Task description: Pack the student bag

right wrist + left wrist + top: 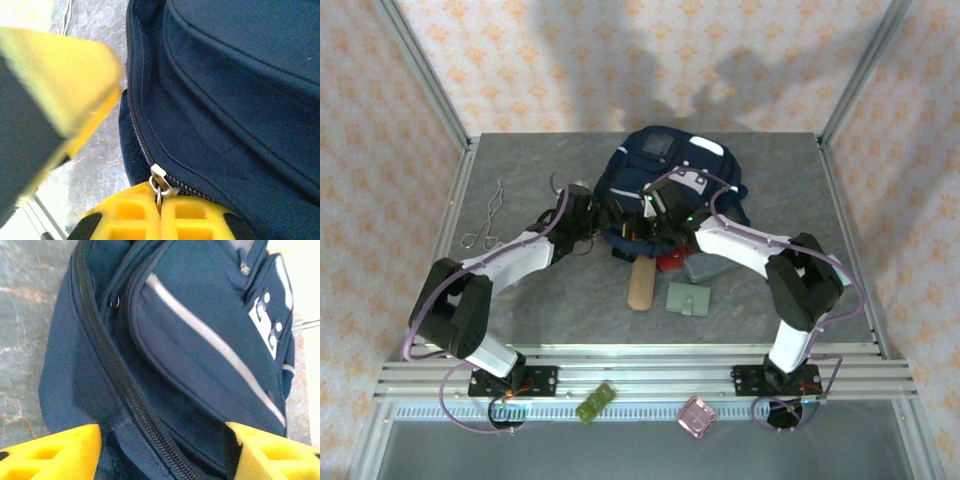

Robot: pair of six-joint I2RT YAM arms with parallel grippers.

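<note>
The student bag, a large navy backpack with a grey-white stripe, lies at the back middle of the table. My left gripper is open, its yellow fingers standing apart on either side of the bag's dark zipper line without pinching it. My right gripper is shut on the metal zipper pull at the bag's edge. In the top view both grippers meet at the bag's near side, left and right. A left finger looms blurred in the right wrist view.
On the table in front of the bag lie a tan oblong item, a grey-green wallet, a red item and a grey pouch. A bent wire piece lies at the left. Green and pink pieces sit on the front rail.
</note>
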